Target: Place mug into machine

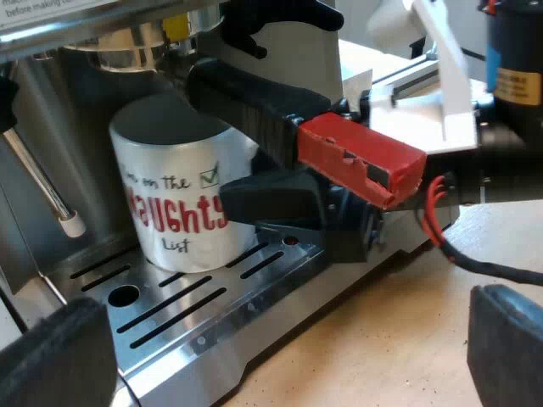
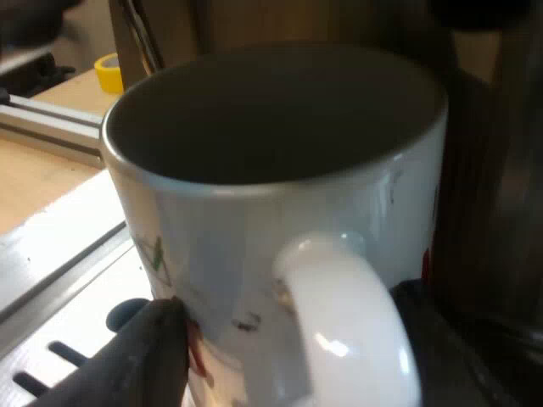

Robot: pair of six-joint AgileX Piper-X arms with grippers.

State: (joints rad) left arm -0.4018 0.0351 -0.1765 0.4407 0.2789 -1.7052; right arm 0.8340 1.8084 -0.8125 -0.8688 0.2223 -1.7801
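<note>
The white ceramic mug with red and green lettering [image 1: 174, 199] stands inside the steel espresso machine [image 1: 293, 64]. It is on the slotted metal drip tray [image 1: 195, 314] and under the metal holder with the dark handle that ends in red [image 1: 356, 157], which is locked into the machine's front. The right gripper [image 2: 297, 352] is clamped on the mug: its two black fingers [image 2: 148, 356] press the wall low on the body, one on each side of the white curved handle [image 2: 348, 322]. The left gripper [image 1: 284, 348] hangs in front of the tray over the wooden table [image 1: 399, 339], its fingers wide apart with nothing between them. I judge that the task is almost finished and the step in hand is the release. To do it well, the mug's base must first lie flat on the tray, which I cannot fully confirm from here. Then the fingers should part slowly and evenly, so that neither drags the mug sideways. The arm should draw back straight and low, because the red end is just above one finger and the thin metal steam wand [image 1: 38, 182] is near the mug.
</note>
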